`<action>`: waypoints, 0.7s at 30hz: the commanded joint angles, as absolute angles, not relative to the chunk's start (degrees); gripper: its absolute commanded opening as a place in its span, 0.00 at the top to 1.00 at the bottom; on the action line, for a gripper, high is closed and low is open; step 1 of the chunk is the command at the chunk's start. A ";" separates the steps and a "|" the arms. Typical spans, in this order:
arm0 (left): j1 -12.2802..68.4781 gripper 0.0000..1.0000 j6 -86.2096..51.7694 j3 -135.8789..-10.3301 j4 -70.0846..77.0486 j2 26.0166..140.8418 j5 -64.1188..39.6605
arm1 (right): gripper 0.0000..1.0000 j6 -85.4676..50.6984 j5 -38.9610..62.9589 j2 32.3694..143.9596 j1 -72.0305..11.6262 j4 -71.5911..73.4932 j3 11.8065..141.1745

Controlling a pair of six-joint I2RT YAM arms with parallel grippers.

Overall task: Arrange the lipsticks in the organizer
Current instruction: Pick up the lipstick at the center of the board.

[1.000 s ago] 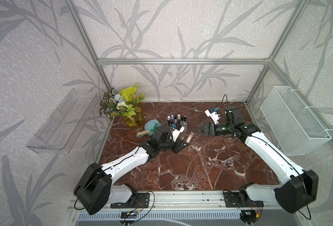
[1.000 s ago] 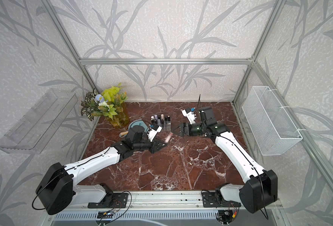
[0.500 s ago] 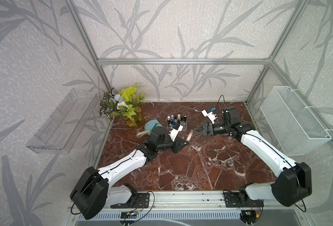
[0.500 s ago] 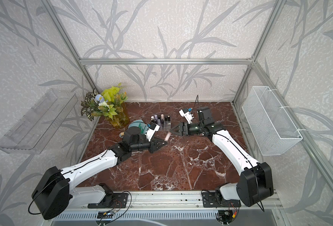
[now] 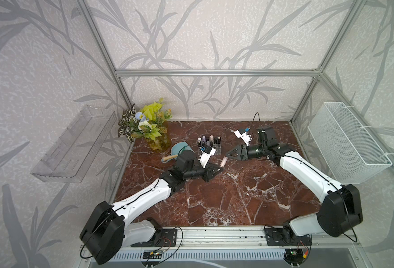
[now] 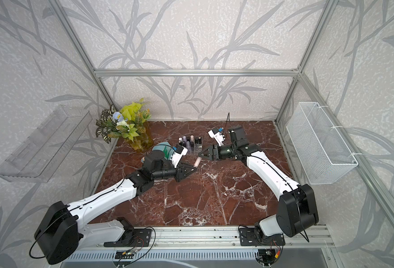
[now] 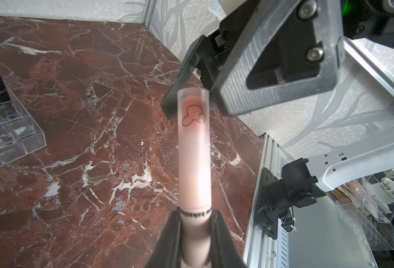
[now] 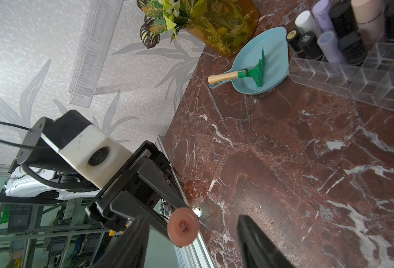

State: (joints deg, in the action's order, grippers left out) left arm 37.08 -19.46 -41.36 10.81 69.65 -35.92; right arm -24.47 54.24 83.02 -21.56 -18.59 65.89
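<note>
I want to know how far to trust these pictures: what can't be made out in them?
Left wrist view: base of the pink lipstick, hidden inside the left gripper.
Both top views: near compartments of the organizer, behind the left wrist camera.
Right wrist view: that lipstick's length, seen end-on.

Left arm [image 5: 145, 199] and right arm [image 5: 307, 171]: white shells, black joints, black cables [image 8: 40, 181]. Left claw [image 5: 219, 170] and right claw [image 5: 226, 155] are black, triangular; silver screws [image 7: 314, 54] on the right.
</note>
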 commanded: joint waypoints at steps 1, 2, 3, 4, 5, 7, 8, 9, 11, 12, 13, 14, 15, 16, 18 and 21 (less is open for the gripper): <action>37.35 0.89 -18.20 -42.01 10.66 69.37 -36.17 | 0.44 -25.08 54.57 83.34 -21.87 -15.20 66.84; 37.30 0.89 -18.12 -42.04 10.47 69.35 -35.91 | 0.46 -25.64 55.38 83.56 -21.96 -14.45 66.80; 37.31 0.89 -17.94 -42.04 10.25 69.30 -35.78 | 0.47 -26.24 56.26 83.82 -21.99 -13.60 66.59; 37.31 0.89 -17.84 -41.97 10.20 69.27 -35.75 | 0.48 -26.66 57.21 84.22 -21.99 -12.88 66.52; 37.31 0.89 -17.84 -41.95 10.24 69.39 -35.73 | 0.48 -26.96 57.64 84.54 -22.22 -12.39 66.37; 37.31 0.89 -17.75 -41.94 10.02 69.41 -35.62 | 0.50 -26.84 57.79 84.85 -22.77 -12.17 66.49; 37.31 0.89 -17.67 -42.01 9.96 69.41 -35.53 | 0.51 -26.79 57.68 84.98 -22.92 -12.21 66.60; 37.30 0.89 -17.58 -42.07 9.76 69.44 -35.46 | 0.51 -26.55 57.66 85.08 -23.28 -12.28 66.55; 37.30 0.89 -17.40 -42.19 9.44 69.39 -35.33 | 0.52 -25.72 57.17 84.99 -23.77 -12.96 66.71; 37.27 0.90 -17.38 -42.19 9.50 69.35 -35.33 | 0.52 -25.00 56.62 84.90 -24.05 -13.68 66.80; 37.31 0.89 -17.40 -42.14 9.39 69.41 -35.33 | 0.52 -23.70 55.75 84.80 -24.40 -15.13 67.06; 37.31 0.89 -17.40 -42.16 9.40 69.35 -35.24 | 0.52 -22.77 55.02 84.77 -24.62 -16.18 67.23; 37.32 0.89 -17.31 -42.19 9.32 69.40 -35.03 | 0.52 -22.55 54.70 84.68 -24.78 -16.52 67.14; 37.35 0.89 -17.25 -42.17 9.23 69.35 -34.92 | 0.53 -22.50 54.69 84.59 -24.73 -16.39 66.88; 37.31 0.90 -17.09 -42.27 8.89 69.44 -34.80 | 0.55 -22.58 54.59 84.38 -24.78 -16.25 66.63; 37.30 0.90 -17.07 -42.30 8.79 69.43 -34.66 | 0.58 -22.50 54.49 84.03 -24.82 -16.19 66.41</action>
